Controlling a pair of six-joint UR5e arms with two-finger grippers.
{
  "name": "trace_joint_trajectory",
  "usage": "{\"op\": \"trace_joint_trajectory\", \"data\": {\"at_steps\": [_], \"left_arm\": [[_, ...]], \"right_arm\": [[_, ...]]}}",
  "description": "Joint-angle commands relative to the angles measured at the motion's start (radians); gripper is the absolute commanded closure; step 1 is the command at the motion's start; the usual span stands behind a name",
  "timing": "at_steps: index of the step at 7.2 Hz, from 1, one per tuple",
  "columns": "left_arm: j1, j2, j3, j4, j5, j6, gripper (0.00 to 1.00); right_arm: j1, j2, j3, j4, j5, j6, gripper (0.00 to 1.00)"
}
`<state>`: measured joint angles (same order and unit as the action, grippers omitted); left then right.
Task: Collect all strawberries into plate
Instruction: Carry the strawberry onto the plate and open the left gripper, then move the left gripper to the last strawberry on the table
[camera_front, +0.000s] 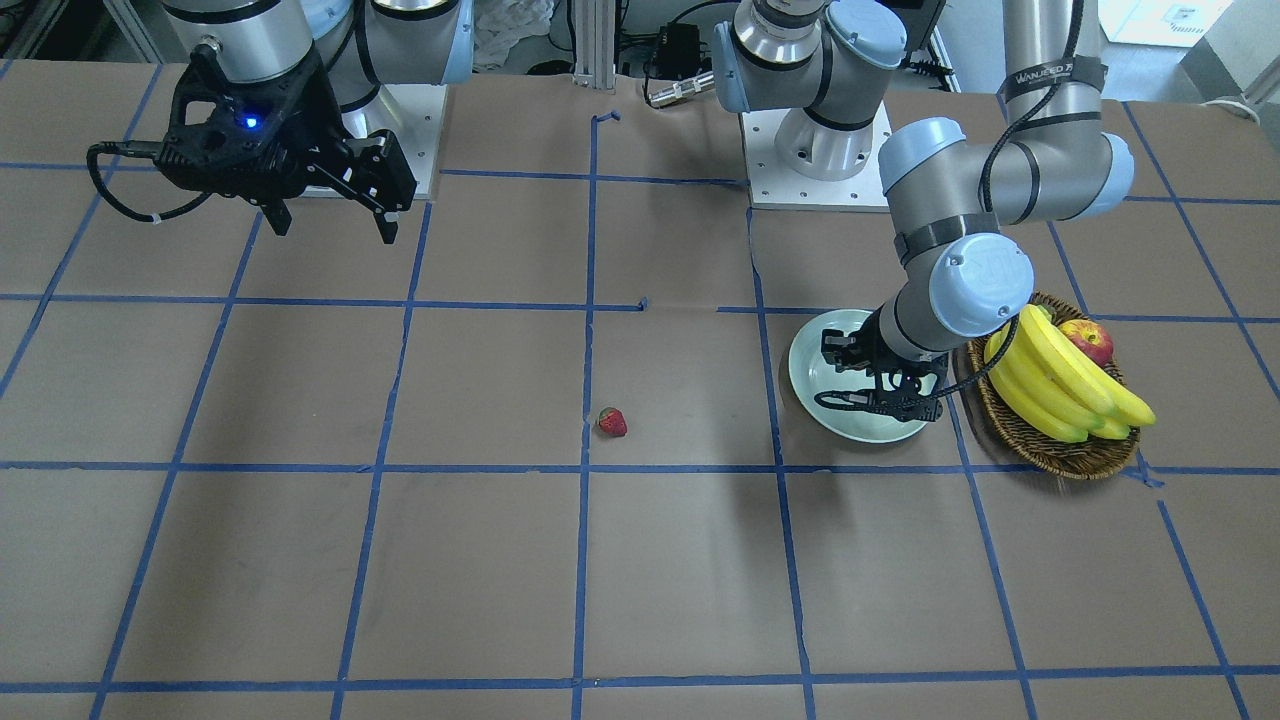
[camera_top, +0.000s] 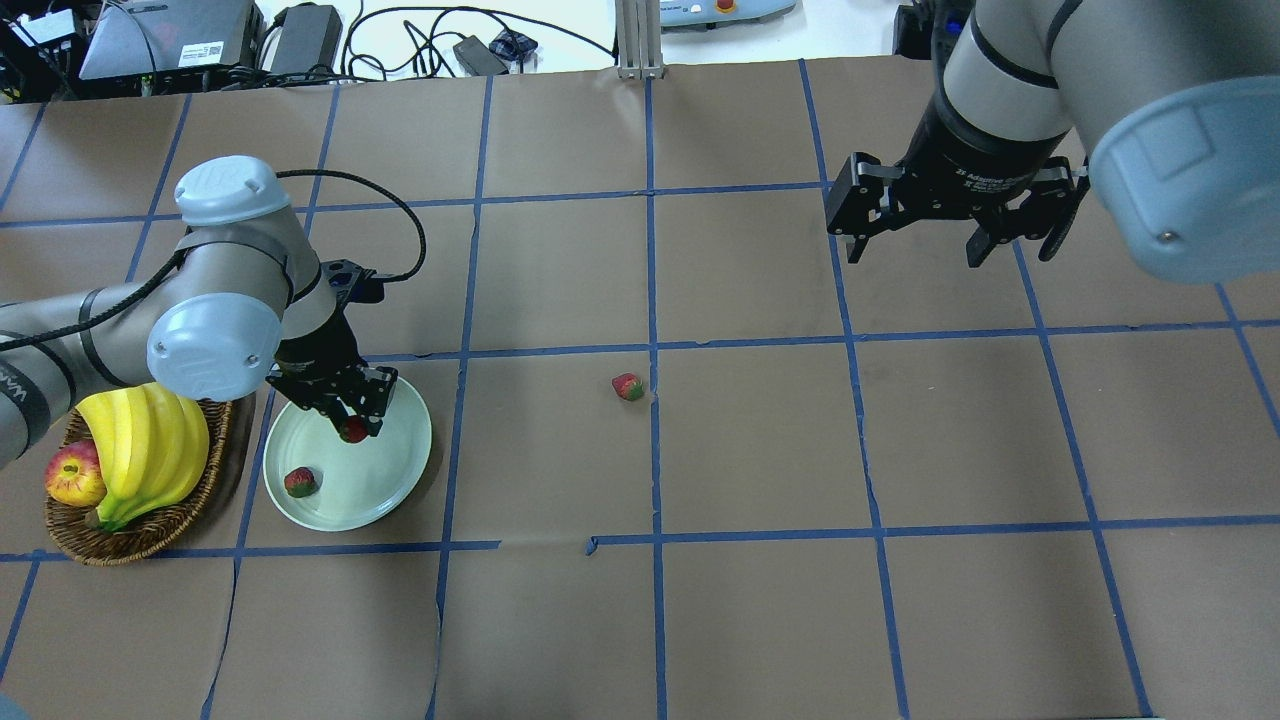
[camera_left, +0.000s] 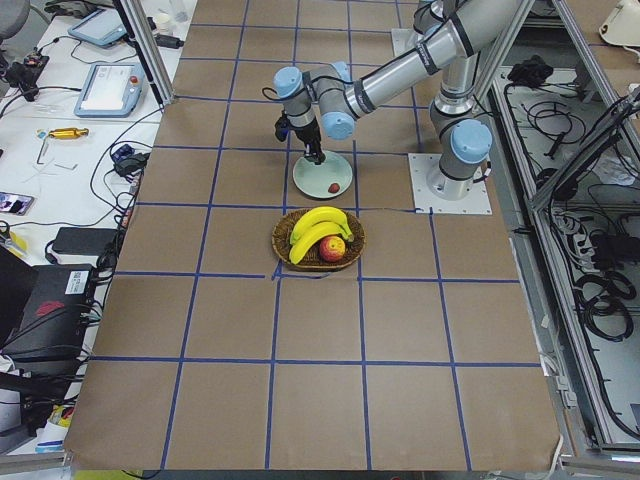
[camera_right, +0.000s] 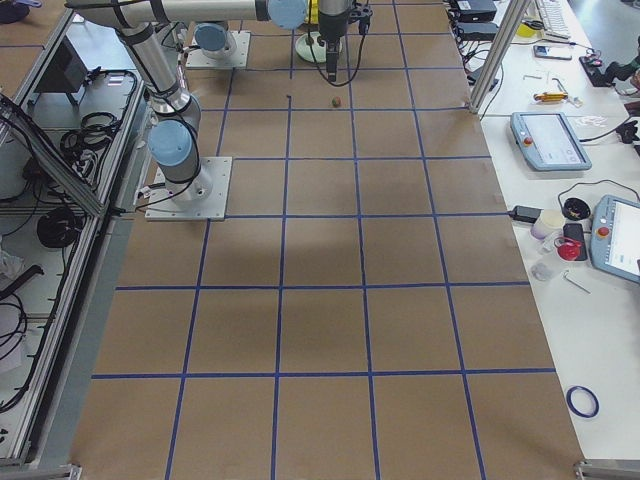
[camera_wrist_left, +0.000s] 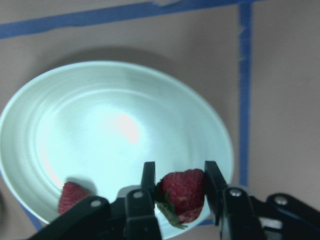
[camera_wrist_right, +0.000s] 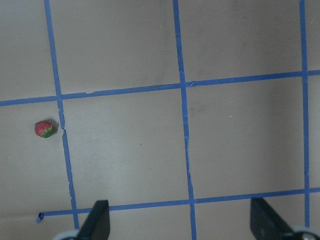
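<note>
Brown papered table (camera_top: 760, 450), left hand (camera_wrist_left: 179, 172) grasping strawberry (camera_wrist_left: 184, 194) over plate (camera_wrist_left: 125, 115), right hand (camera_top: 915, 250) released.

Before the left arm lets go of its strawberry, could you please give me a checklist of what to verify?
1. The left gripper is shut on the held strawberry: ok.
2. The held strawberry is over the plate, inside its rim in the overhead view: ok.
3. The drop spot is free. The second strawberry lies in the plate, apart from the fingers: ok.
4. The height above the plate is low enough for a gentle release: cannot tell.
5. The right gripper is open and far from the plate: ok.
6. All strawberries are collected: not ok. The third strawberry lies on the table.
</note>
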<state>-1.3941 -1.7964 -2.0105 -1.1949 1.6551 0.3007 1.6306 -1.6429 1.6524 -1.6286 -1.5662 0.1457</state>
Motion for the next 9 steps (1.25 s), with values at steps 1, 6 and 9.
{"op": "trace_joint_trajectory", "data": {"at_steps": [1,6,9], "left_arm": [[0.012,-0.017,-0.025,0.021,0.014,-0.021,0.05],[-0.297,-0.037,0.139,0.079,-0.012,-0.411,0.0],[-0.457,-0.148,0.16,0.273,-0.112,-0.706,0.03]], "right_arm": [[0.0,0.0,0.001,0.001,0.0,0.0,0.0],[0.0,0.0,0.001,0.003,0.0,0.002,0.0],[0.0,-0.002,0.003,0.003,0.002,0.002,0.0]]}}
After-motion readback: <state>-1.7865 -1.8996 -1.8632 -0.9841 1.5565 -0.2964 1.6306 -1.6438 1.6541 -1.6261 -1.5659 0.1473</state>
